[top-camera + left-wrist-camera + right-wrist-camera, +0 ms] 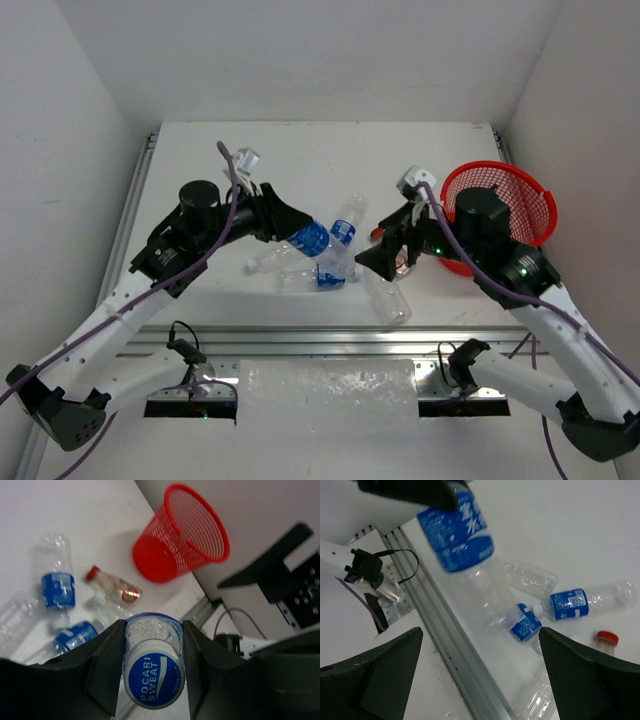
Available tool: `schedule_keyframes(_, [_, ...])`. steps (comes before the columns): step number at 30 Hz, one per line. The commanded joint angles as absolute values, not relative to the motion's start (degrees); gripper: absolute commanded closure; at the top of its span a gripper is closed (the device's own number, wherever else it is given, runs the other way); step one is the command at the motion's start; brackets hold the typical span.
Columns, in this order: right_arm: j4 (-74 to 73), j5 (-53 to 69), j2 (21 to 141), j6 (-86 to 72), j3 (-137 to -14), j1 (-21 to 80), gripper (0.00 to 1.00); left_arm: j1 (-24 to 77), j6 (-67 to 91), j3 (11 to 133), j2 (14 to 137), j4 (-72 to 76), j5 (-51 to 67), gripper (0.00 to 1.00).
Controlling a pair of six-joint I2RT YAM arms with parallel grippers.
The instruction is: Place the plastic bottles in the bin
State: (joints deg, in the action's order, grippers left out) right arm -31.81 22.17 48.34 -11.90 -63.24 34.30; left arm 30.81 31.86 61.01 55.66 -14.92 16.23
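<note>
1 blue-labelled bottle (154,680) sits clamped inside the left gripper (153,632).

Right arm (492,228) hides part of the bin (527,200); held bottle (457,532) blurred in right wrist view

You have a flat white tabletop (300,160) closed in by plain white walls (300,50). A silver aluminium rail (330,340) runs along its near edge, and just below that lies a crinkled translucent plastic sheet (328,392) (its exact nature is hard to tell).
</note>
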Motion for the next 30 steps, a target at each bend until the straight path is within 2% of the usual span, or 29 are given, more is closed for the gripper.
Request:
schedule_keyframes(1, [-25.0,27.2,52.9,-6.3,-65.6,36.6,0.01,31.4,33.1,58.9,52.2,-16.7,23.6,0.98])
schedule_keyframes(5, [-27.1,24.1,60.6,-0.6,-67.8,47.0,0.01,31.6,33.3,58.4,50.7,-15.5,28.1,0.98])
schedule_keyframes(7, [-27.3,27.5,64.0,-0.4,-68.4,50.3,0.01,31.6,33.4,58.5,50.4,-14.4,29.3,0.98])
schedule_keyframes(11, [-19.1,28.2,63.4,-3.4,-63.9,50.7,0.01,31.8,35.2,57.4,49.8,-9.5,32.5,0.98])
schedule_keyframes(13, [-15.7,25.5,62.8,-4.7,-62.1,50.6,0.11,31.8,37.2,56.6,49.0,-4.5,35.4,0.97])
schedule_keyframes(14, [-14.9,24.9,62.5,-5.6,-61.8,50.7,0.20,31.9,38.3,55.1,48.6,-2.3,36.6,0.87])
schedule_keyframes(15, [-13.5,24.4,61.8,-6.1,-61.3,50.6,0.28,31.9,39.9,54.6,47.8,-1.0,37.4,0.83])
schedule_keyframes(18, [-12.5,21.7,61.3,-7.7,-61.1,50.7,0.29,31.9,41.2,54.7,46.9,2.4,37.0,0.83])
schedule_keyframes(19, [-12.6,21.4,61.3,-7.7,-61.2,50.6,0.40,31.8,41.4,55.0,46.7,2.7,36.6,0.82])
schedule_keyframes(20, [-12.7,19.8,61.3,-7.7,-61.3,50.6,0.49,31.9,41.5,55.3,46.7,2.4,36.0,0.63])
schedule_keyframes(21, [-13.4,18.4,60.7,-7.8,-61.3,50.6,0.71,31.9,41.0,55.9,46.6,1.2,33.1,0.49])
schedule_keyframes(22, [-13.7,16.0,59.9,-8.0,-61.2,50.6,1.00,31.9,40.2,57.6,46.4,-4.1,30.9,0.35])
schedule_keyframes(23, [-14.1,13.3,59.1,-8.7,-60.7,50.5,1.00,31.8,39.2,58.6,46.4,-6.7,28.1,0.16])
schedule_keyframes(26, [-22.0,-5.0,57.2,-10.9,-64.7,48.8,1.00,31.9,34.1,64.9,45.4,-19.4,14.5,0.06])
schedule_keyframes(27, [-28.5,-16.0,57.4,-11.3,-66.1,48.1,1.00,31.8,32.9,66.4,44.9,-22.6,4.9,0.04])
schedule_keyframes(29, [-32.9,-26.5,56.4,-13.9,-68.3,43.8,1.00,31.9,32.3,70.5,43.1,-29.9,-5.2,0.00])
schedule_keyframes(30, [-34.2,-31.2,55.4,-14.3,-68.3,41.2,1.00,31.8,32.5,72.3,42.6,-34.1,-14.6,0.00])
